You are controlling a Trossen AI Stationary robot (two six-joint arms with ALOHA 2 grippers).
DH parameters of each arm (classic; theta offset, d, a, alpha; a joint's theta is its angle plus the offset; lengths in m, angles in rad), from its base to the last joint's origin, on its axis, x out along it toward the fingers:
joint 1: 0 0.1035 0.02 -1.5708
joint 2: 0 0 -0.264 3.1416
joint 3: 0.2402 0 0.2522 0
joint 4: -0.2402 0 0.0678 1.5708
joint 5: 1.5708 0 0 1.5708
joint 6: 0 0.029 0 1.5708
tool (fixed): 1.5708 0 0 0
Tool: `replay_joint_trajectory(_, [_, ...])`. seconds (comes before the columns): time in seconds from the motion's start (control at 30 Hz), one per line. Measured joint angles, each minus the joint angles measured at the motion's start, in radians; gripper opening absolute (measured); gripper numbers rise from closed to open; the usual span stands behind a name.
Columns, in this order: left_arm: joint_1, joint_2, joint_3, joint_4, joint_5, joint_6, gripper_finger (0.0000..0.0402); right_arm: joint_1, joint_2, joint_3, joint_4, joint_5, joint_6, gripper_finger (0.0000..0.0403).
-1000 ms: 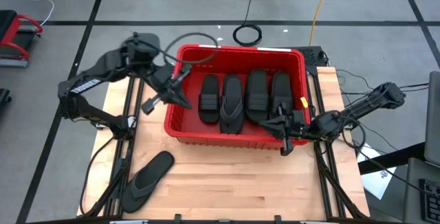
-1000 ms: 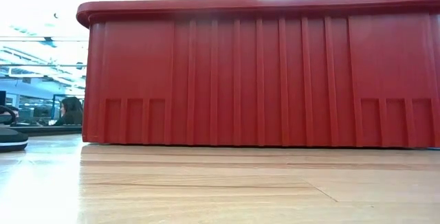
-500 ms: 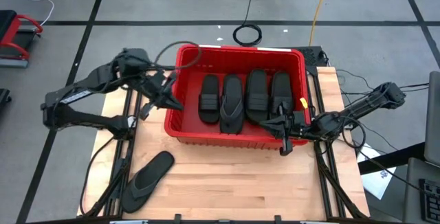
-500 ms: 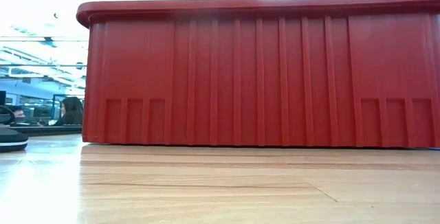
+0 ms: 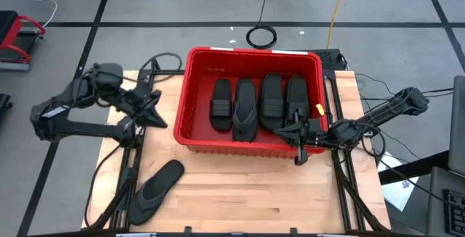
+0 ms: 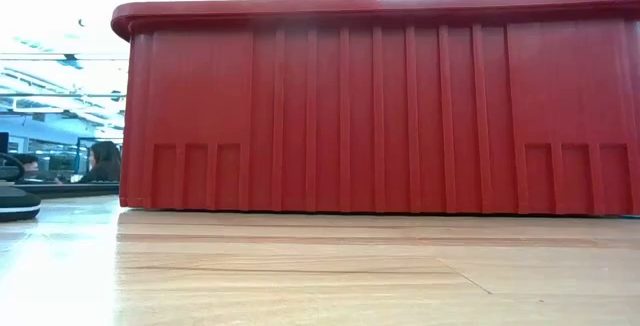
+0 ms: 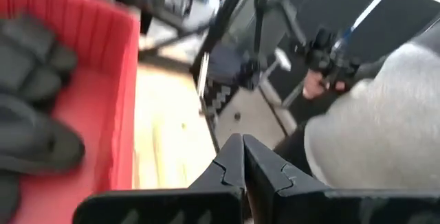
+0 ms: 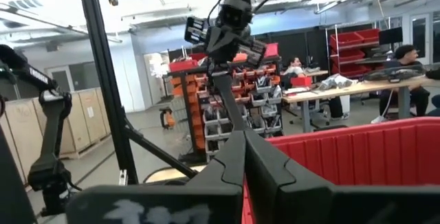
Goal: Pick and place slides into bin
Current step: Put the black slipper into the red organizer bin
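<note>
Eyeing last slide (image 5: pixel 155 191) on bench (image 5: pixel 240 193), well clear of bin (image 5: pixel 190 137); four inside already. Left gripper (image 5: pixel 155 115) beside bin, right gripper (image 5: pixel 299 146) at bin's rim, both fingers clenched, empty. Rubber probably light, floppy; pinch strap or edge.

Left arm: I see it swung out from the red bin's (image 5: pixel 190 106) left rim to the table's left side.
Left gripper (image 5: pixel 158 118): a second ago it hangs over the bin's left wall; now I find it outside, near that wall, fingers pressed together, carrying nothing.
Left arm's cable: no longer draped across the bin's corner.
</note>
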Motion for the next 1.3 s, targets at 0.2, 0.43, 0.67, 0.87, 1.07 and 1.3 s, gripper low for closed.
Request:
replay_joint_trajectory(0.2, [-0.165, -0.005, 0.0, -0.27, -0.112, -0.01, 0.0003, 0.0, 0.0, 0.0, -0.006, 0.0, -0.001, 0.0])
replay_joint_trajectory(0.43, [-0.363, 0.064, -0.001, -0.409, -0.236, 0.035, 0.0004, 0.0, 0.0, 0.0, -0.021, 0.0, -0.008, 0.0])
replay_joint_trajectory(0.67, [-0.512, 0.13, -0.03, -0.542, -0.408, 0.131, 0.0003, 0.0, 0.0, 0.0, -0.024, 0.0, -0.004, 0.0])
replay_joint_trajectory(0.87, [-0.637, 0.136, -0.208, -0.448, -0.403, 0.066, 0.0018, 0.0, 0.0, 0.0, -0.061, -0.001, -0.003, 0.0])
replay_joint_trajectory(1.07, [-0.754, 0.136, -0.385, -0.185, -0.303, -0.132, 0.0051, 0.0, 0.0, 0.0, -0.08, -0.001, -0.001, 0.0])
replay_joint_trajectory(1.3, [-0.837, 0.136, -0.503, 0.048, -0.253, -0.288, 0.0149, 0.0, 0.0, 0.0, -0.081, -0.001, -0.001, 0.0])
